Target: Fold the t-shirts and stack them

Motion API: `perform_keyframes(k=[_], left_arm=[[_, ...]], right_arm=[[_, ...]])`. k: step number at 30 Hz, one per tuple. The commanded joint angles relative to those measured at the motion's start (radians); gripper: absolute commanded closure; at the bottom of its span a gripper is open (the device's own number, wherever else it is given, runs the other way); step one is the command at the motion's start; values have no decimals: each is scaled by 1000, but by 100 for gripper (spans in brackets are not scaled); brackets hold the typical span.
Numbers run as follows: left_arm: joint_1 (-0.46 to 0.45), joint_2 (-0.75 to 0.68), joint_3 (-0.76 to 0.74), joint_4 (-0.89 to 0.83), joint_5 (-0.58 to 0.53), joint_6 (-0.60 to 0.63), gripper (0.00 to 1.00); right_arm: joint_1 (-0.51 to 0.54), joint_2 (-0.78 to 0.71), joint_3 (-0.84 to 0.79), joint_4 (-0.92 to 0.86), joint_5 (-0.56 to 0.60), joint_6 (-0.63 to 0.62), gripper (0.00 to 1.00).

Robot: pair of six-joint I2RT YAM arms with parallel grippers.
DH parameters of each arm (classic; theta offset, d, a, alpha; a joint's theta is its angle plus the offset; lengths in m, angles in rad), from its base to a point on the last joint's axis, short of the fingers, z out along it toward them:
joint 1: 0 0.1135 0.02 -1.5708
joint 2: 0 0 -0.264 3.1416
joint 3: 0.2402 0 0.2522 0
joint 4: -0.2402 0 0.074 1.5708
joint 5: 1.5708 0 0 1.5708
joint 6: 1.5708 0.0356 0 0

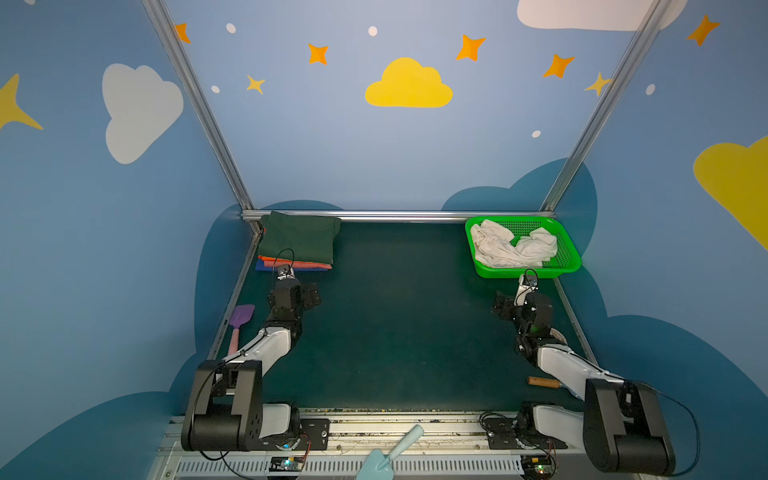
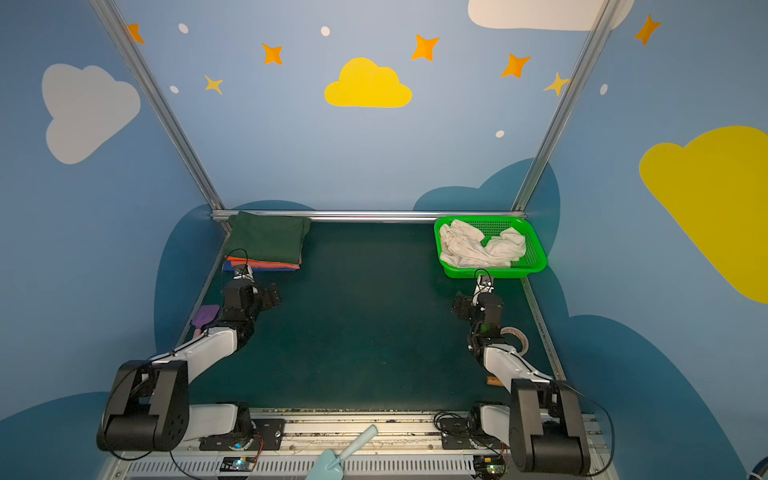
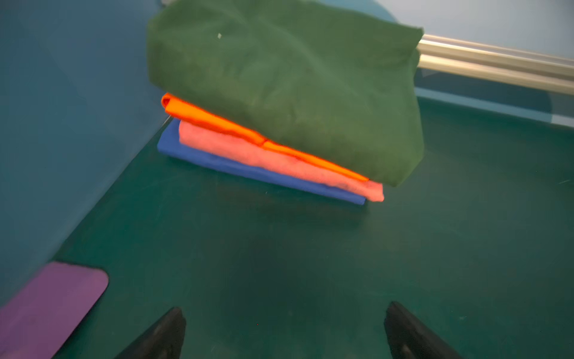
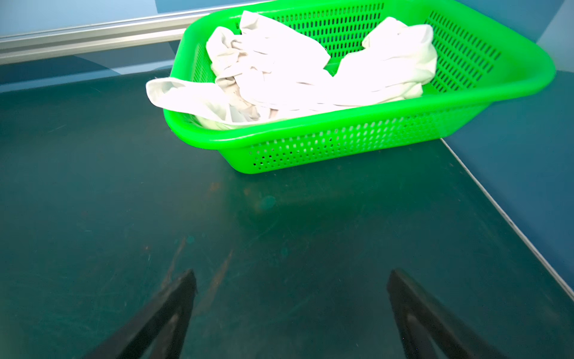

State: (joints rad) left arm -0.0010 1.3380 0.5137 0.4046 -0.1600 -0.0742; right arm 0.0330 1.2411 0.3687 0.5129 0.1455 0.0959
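Both pairs of jaws are spread wide and empty above the worktop (image 1: pixel 395 324). Folded t-shirts (image 1: pixel 299 262) are stacked in the far left corner — dark green t-shirt (image 3: pixel 295 87) uppermost. The crumpled white t-shirt (image 4: pixel 310 77) lies in the green mesh basket (image 4: pixel 341 122); its overhanging edge is best pinched by the right jaws — lifted clear, not dragged.

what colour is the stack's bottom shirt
Bottom shirt is blue, clearest in the left wrist view.

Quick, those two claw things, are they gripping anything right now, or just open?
Left gripper: open, holding nothing.
Right gripper: open, holding nothing.
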Motion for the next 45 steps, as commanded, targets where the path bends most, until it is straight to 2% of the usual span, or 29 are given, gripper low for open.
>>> perform_keyframes(k=[1, 4, 8, 11, 15, 18, 21, 23, 45], left_arm=[[-2, 27, -59, 152, 26, 37, 0], [-2, 75, -120, 296, 59, 46, 0], [-1, 164, -126, 380, 98, 66, 0], [-1, 162, -96, 313, 86, 67, 0], [8, 172, -75, 286, 82, 48, 0], [16, 172, -69, 272, 96, 47, 0], [17, 171, -69, 274, 97, 47, 0], [17, 171, -69, 274, 98, 47, 0], [18, 170, -72, 275, 98, 47, 0]], right_arm=[[-1, 29, -22, 121, -24, -8, 3], [-2, 35, -45, 182, -38, -29, 3], [4, 48, -45, 219, -97, -67, 3], [8, 121, -64, 327, -99, -87, 3], [9, 298, -17, 434, -115, -97, 3], [10, 261, 52, 244, -111, -95, 3], [12, 284, 28, 323, -101, -86, 3], [11, 264, 44, 259, -110, -96, 3], [10, 273, 47, 266, -110, -94, 3]])
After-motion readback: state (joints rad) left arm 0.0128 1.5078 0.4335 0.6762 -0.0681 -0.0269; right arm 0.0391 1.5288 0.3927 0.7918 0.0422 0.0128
